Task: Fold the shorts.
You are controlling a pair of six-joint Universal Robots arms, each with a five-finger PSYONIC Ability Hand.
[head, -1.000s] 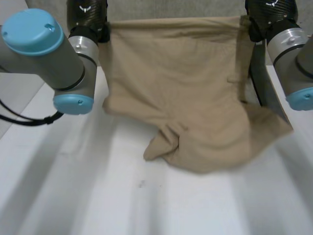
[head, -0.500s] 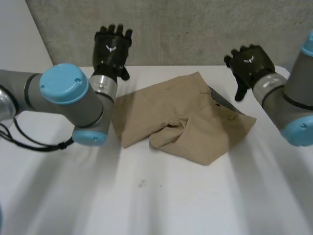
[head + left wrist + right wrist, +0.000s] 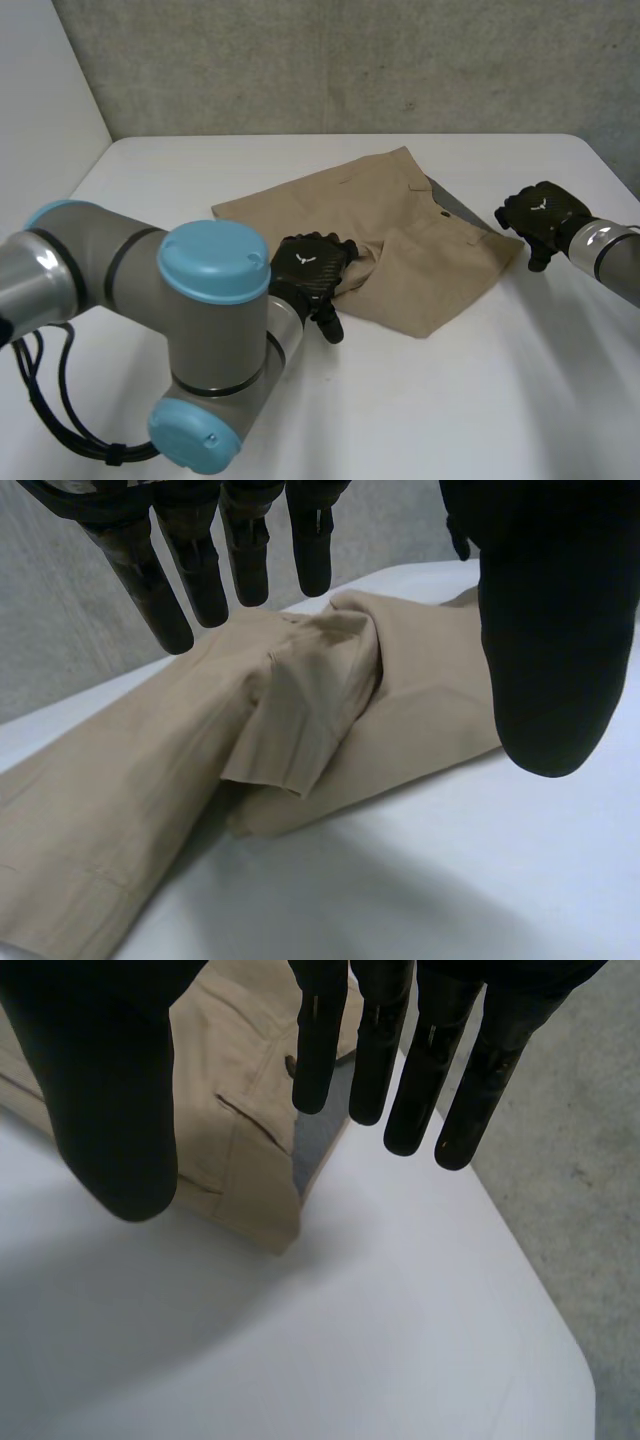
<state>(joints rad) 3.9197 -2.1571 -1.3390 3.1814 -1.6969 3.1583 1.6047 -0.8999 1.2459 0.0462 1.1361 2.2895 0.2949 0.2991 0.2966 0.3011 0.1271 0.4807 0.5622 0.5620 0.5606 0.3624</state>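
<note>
The tan shorts (image 3: 400, 215) lie rumpled on the white table (image 3: 450, 400), with one leg bunched into a fold at their near edge. My left hand (image 3: 308, 272) hovers at that bunched fold, fingers straight and open, holding nothing. In the left wrist view the fold of the shorts (image 3: 300, 710) lies just past the fingertips (image 3: 215, 570). My right hand (image 3: 540, 212) is beside the shorts' right corner, apart from the cloth, open and empty. In the right wrist view that corner of the shorts (image 3: 240, 1120), with a pocket slit, lies under the fingers (image 3: 400, 1070).
A grey concrete wall (image 3: 350, 60) runs behind the table. My left arm's big elbow (image 3: 210, 330) stands over the near left of the table. The table's right edge (image 3: 545, 1300) is close to the right hand, with grey floor (image 3: 590, 1160) beyond.
Earlier both hands held the shorts up by the waistband. They let go, the shorts dropped flat, and both hands have since come down toward the cloth's near side.
</note>
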